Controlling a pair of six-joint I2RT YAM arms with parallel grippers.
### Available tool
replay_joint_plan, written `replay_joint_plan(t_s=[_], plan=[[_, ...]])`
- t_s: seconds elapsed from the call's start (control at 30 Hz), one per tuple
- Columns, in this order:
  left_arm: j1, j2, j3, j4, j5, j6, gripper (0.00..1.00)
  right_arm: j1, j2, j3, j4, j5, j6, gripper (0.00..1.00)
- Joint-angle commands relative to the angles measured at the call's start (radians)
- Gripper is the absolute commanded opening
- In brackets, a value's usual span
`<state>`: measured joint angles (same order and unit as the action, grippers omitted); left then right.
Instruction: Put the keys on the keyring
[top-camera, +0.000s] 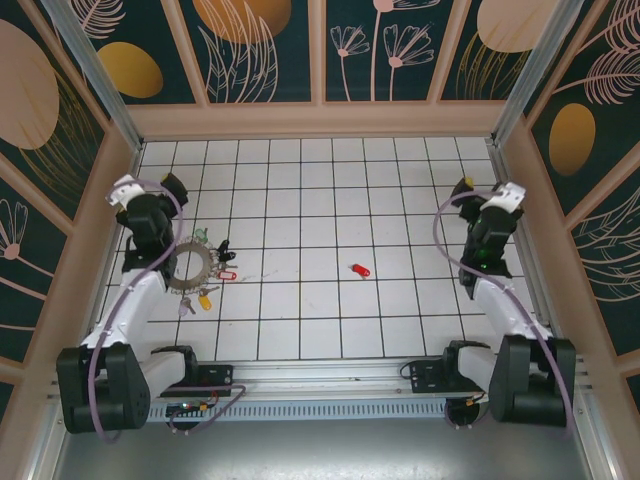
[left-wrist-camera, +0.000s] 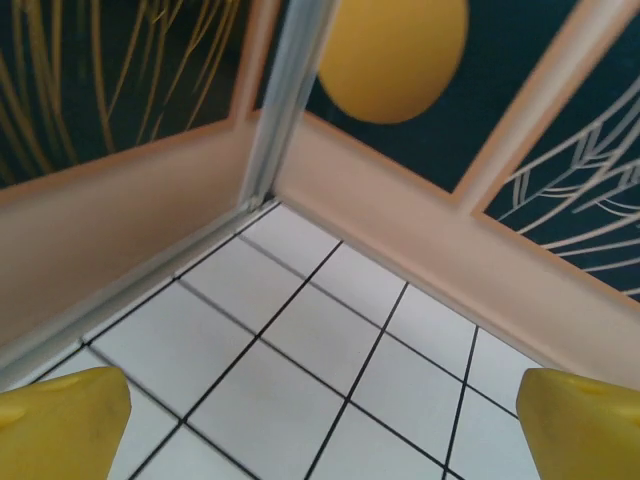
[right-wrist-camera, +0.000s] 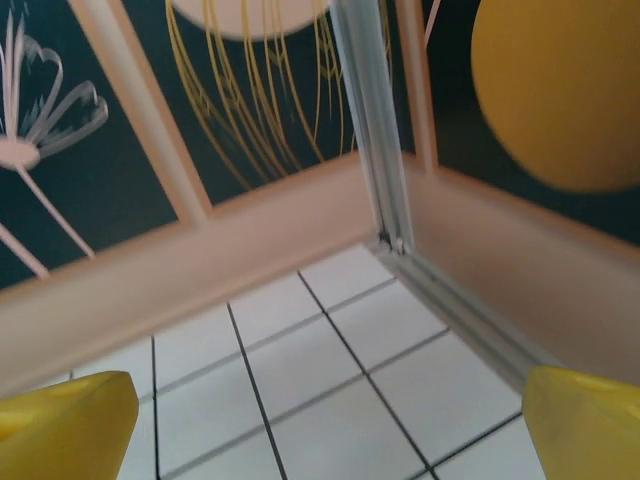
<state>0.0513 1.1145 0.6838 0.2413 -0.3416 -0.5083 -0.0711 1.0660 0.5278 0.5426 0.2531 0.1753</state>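
Leftward — keys (top-camera: 226, 274) (and keyring (top-camera: 190, 265)) near wall (top-camera: 93, 262)

Open tiled floor (top-camera: 330, 200) surrounds the lone red key (top-camera: 360, 270); the left arm (top-camera: 135, 290) crowds, perhaps overhangs, the keyring (top-camera: 203, 270).

Two black-and-white arms rise from bases at the near edge, far apart. The left arm (top-camera: 135, 290) leans up and away, wrist bent, raised off the tabletop. The right arm (top-camera: 497, 290) mirrors that pose. The left jaws stand wide apart, yellow fingertips (left-wrist-camera: 60, 420) spread with nothing between them. The right jaws are equally wide, fingertips (right-wrist-camera: 585, 420) spread and empty.
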Motion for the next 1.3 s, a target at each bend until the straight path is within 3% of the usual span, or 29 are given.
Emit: replay_joint_plan(t_s=[0.0, 0.17, 0.33, 0.43, 0.77, 1.1, 1.2, 1.27], plan=[[-0.004, 0.033, 0.036, -0.497, 0.085, -0.127, 0.99, -0.008, -0.048, 0.090, -0.391, -0.073, 0.057, 0.99], [-0.004, 0.183, 0.008, -0.589, 0.368, -0.113, 0.99, 0.034, -0.101, 0.081, -0.496, -0.192, 0.051, 0.99], [-0.004, 0.007, -0.203, -0.354, 0.585, -0.176, 0.98, 0.054, -0.124, 0.064, -0.544, -0.218, 0.077, 0.99], [-0.004, 0.052, -0.217, -0.320, 0.634, -0.144, 0.98, 0.057, -0.120, 0.061, -0.544, -0.219, 0.080, 0.99], [-0.005, 0.209, -0.149, -0.355, 0.656, 0.010, 0.99, 0.061, -0.113, 0.081, -0.558, -0.229, 0.103, 0.99], [-0.005, 0.179, -0.057, -0.460, 0.504, 0.051, 0.98, 0.063, -0.135, 0.078, -0.567, -0.233, 0.112, 0.99], [-0.005, 0.204, -0.045, -0.455, 0.438, 0.088, 0.98, 0.065, -0.133, 0.075, -0.562, -0.233, 0.118, 0.99], [-0.005, 0.261, -0.048, -0.438, 0.456, 0.097, 0.99, 0.067, -0.134, 0.070, -0.558, -0.233, 0.122, 0.99]])
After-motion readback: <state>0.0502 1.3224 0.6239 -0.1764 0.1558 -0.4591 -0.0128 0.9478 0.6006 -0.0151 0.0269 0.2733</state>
